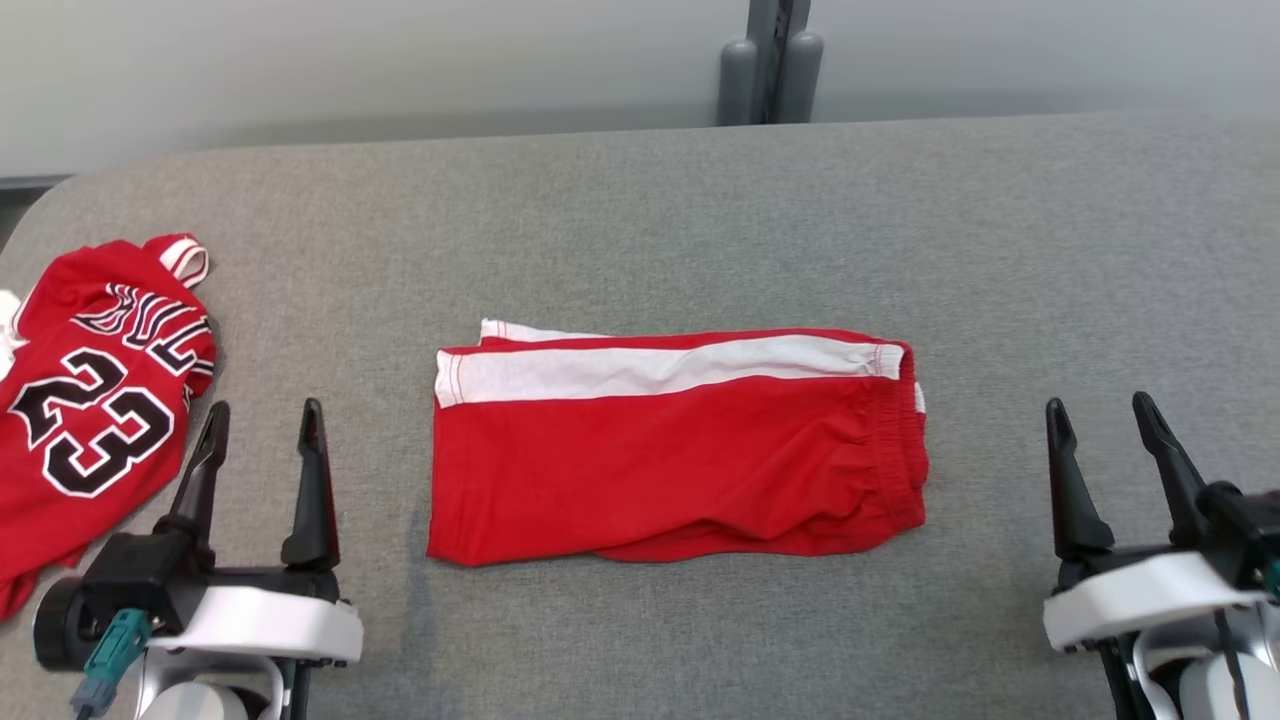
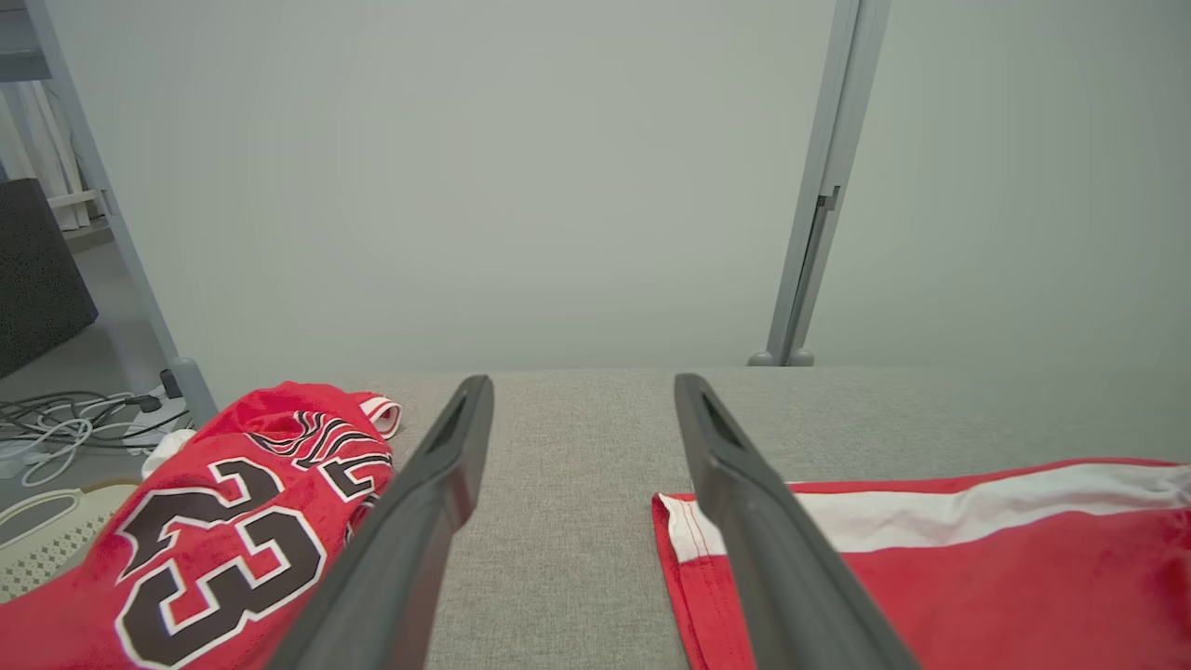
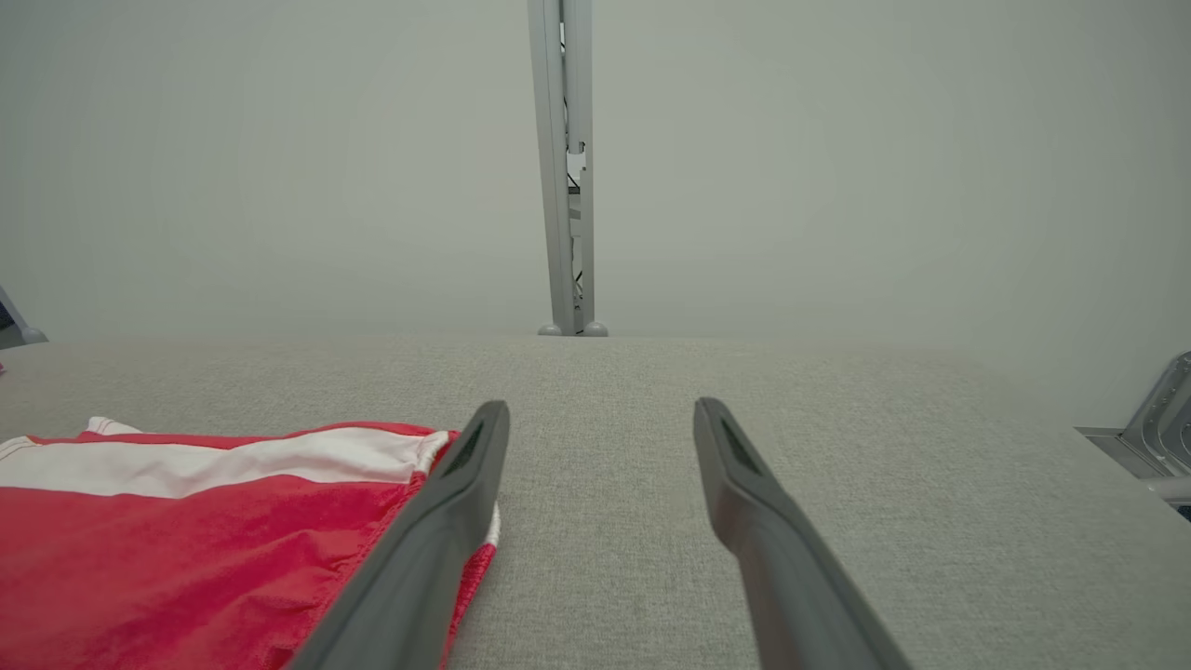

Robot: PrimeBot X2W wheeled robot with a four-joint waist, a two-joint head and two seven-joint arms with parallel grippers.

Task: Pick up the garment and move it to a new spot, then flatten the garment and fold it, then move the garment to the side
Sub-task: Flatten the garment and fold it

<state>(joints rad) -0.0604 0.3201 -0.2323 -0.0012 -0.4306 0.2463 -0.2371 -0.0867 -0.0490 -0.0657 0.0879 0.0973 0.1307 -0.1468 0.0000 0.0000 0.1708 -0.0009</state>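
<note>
Nearest the head camera, the left end effector (image 1: 265,405) and the right end effector (image 1: 1098,400) are held low over the grey desk (image 1: 700,220). Each has its two dark fingers spread wide, and nothing is gripped between them. Between the two, at the middle of the desk, the red shorts (image 1: 680,450) are laid flat, apparently already doubled leg on leg. Neither end effector touches them. The leg hems (image 1: 447,385) are turned toward the left end effector and the gathered waistband (image 1: 900,430) toward the right one, while a white stripe (image 1: 660,365) runs along the far edge. The cloth is judged thin, light and limp: it will sag and slide open if lifted at a single point, and loose layers can be dragged apart on the rough desk covering. A hold is best taken at two places at once, on the thicker elastic waistband and on the stitched hem corners, with all layers pinched together. Beyond the left end effector, near the desk's left edge, a crumpled red jersey (image 1: 100,400) numbered 23 is left lying, well apart from the shorts.
</note>
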